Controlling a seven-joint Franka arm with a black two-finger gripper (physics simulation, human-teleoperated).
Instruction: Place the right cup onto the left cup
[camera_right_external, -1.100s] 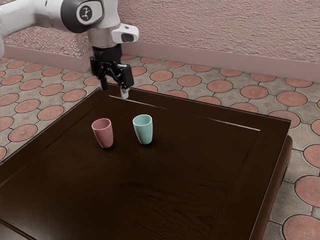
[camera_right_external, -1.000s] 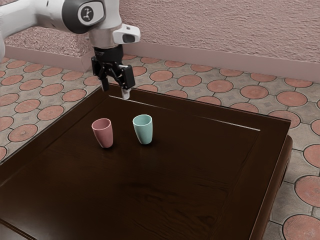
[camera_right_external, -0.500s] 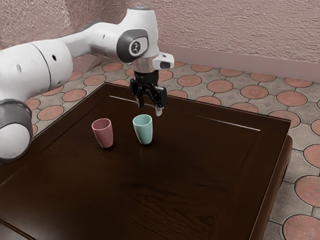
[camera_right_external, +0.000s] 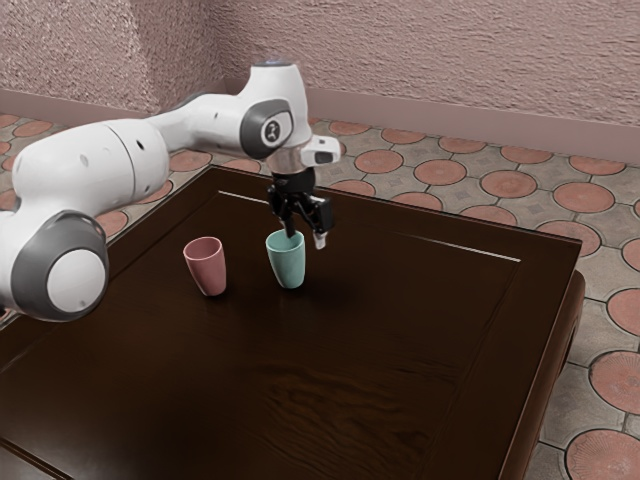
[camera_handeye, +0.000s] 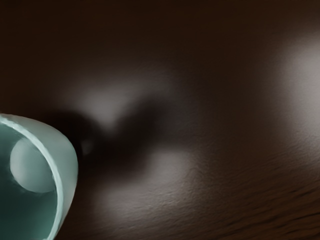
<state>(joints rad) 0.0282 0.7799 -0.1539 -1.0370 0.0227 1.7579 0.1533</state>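
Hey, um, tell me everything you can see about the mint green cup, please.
The mint green cup looks smooth and opaque, with a round open mouth, a thin paler rim and walls narrowing toward the base; I see no handle. A pale round patch shows inside. It stands upright on the dark wooden table, apart from the pink cup. My open gripper is at its mouth, one finger overlapping the rim; I can't tell whether they touch.

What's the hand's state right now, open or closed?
Hand: open, fingers apart, holding nothing, close to the rim of the teal cup.
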